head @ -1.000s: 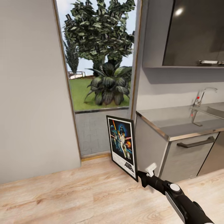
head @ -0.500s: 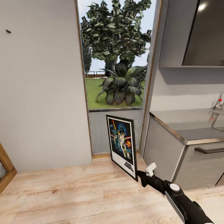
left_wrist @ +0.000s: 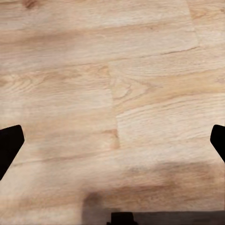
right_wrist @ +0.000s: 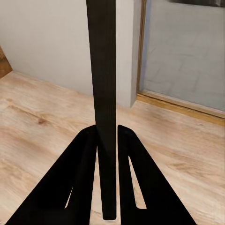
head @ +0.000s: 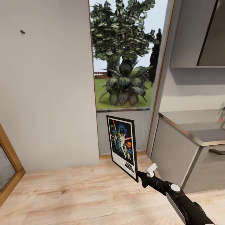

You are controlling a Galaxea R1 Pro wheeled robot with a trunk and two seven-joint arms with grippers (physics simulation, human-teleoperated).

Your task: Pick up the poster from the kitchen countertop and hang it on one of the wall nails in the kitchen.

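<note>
The poster point(head: 122, 146), black-framed with blue-black artwork and a white title strip, stands upright in the air, held by its lower right corner. My right gripper point(head: 141, 178) is shut on that corner. In the right wrist view the poster's dark edge point(right_wrist: 104, 93) runs up between the two black fingers point(right_wrist: 84, 173). A tiny dark wall nail point(head: 22, 32) sticks out of the light-grey wall at upper left, well above the poster. The kitchen countertop point(head: 200, 129) shows at the right, end on. My left gripper point(left_wrist: 112, 145) is open over bare wood floor.
A tall glass door point(head: 128, 78) onto a garden lies straight ahead. Grey cabinets point(head: 175, 156) under the counter stand to the right, an upper cabinet point(head: 200, 34) above. A wooden frame point(head: 9, 168) juts in at lower left. Light wood floor point(head: 78, 193) spreads in front.
The view has swung left: the counter and sink have slid toward the right edge, and the wall nail and wooden frame have come in. The poster stays held as before.
</note>
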